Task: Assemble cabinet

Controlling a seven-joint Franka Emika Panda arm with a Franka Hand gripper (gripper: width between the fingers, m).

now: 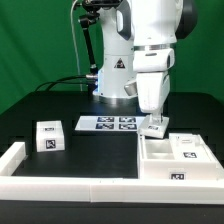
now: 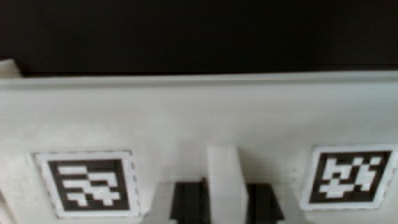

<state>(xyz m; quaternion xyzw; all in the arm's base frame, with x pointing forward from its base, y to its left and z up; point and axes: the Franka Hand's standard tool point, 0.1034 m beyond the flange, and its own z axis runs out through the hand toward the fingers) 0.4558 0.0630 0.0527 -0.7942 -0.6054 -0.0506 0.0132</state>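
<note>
While your gripper (image 1: 153, 128) hangs over the big white plastic box-shaped cabinet (image 1: 185, 160) at the exterior view's right, a thin white rib (image 2: 222, 165) stands between its dark fingers (image 2: 185, 203). They squeeze it.

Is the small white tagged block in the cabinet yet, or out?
Out: the small white tagged block sits on the black table, apart from the large white box-shaped cabinet.

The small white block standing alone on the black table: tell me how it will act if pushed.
The block looks like hard plastic, so it probably stays stiff. It is squat with flat faces, so it should slide rather than roll or tip. Its smooth sides may be slippery to pinch.
</note>
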